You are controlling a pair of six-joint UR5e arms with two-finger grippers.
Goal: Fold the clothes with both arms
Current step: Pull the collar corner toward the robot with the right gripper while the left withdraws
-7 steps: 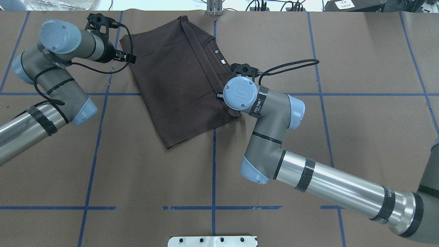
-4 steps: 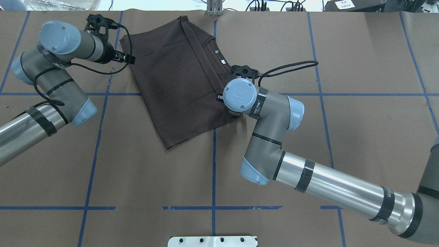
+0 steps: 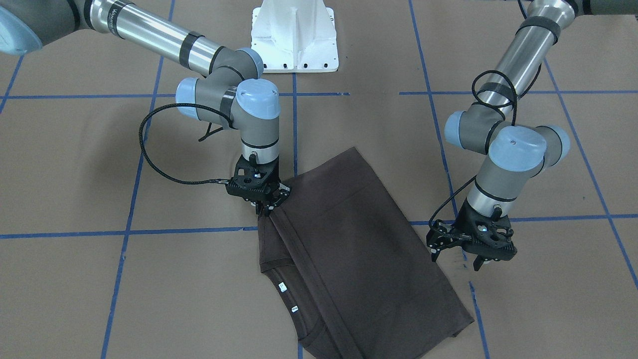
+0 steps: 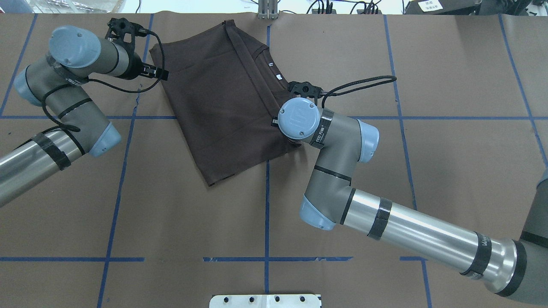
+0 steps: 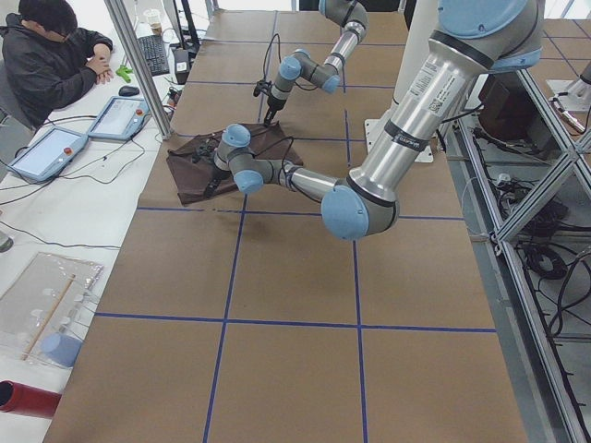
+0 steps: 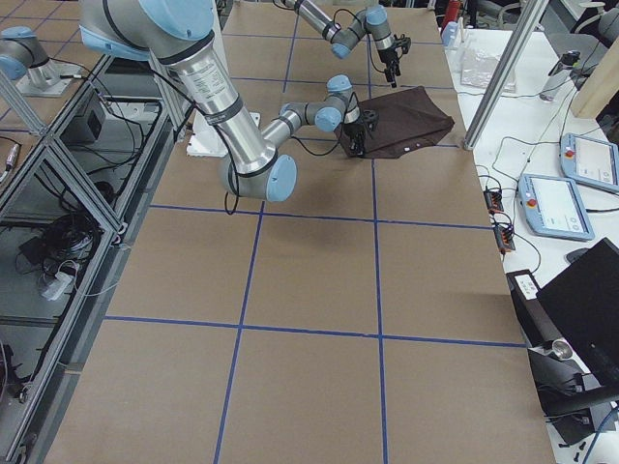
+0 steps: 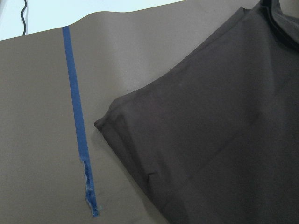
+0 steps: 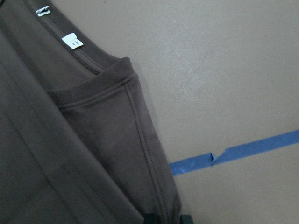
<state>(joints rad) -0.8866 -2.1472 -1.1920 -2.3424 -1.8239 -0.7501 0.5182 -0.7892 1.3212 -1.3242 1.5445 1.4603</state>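
Note:
The dark brown T-shirt (image 3: pixel 349 249) lies folded flat and askew on the brown table, with its collar and white neck tags (image 3: pixel 282 287) towards the right arm. It also shows in the overhead view (image 4: pixel 218 102). My right gripper (image 3: pixel 266 208) points down at the shirt's edge near the collar and is closing on the hem, as the right wrist view (image 8: pixel 166 218) shows. In the overhead view its fingers are hidden under the wrist (image 4: pixel 298 117). My left gripper (image 3: pixel 456 259) is open and empty, hovering just beside the shirt's opposite corner (image 7: pixel 105 122).
The white pedestal base (image 3: pixel 294 35) stands at the robot's side of the table. Blue tape lines (image 4: pixel 266 214) cross the brown paper. An operator (image 5: pixel 55 65) sits beyond the far edge with control tablets (image 5: pixel 46 152).
Almost nothing. My left gripper has stayed beside the shirt's corner. The right gripper is closing in the same spot.

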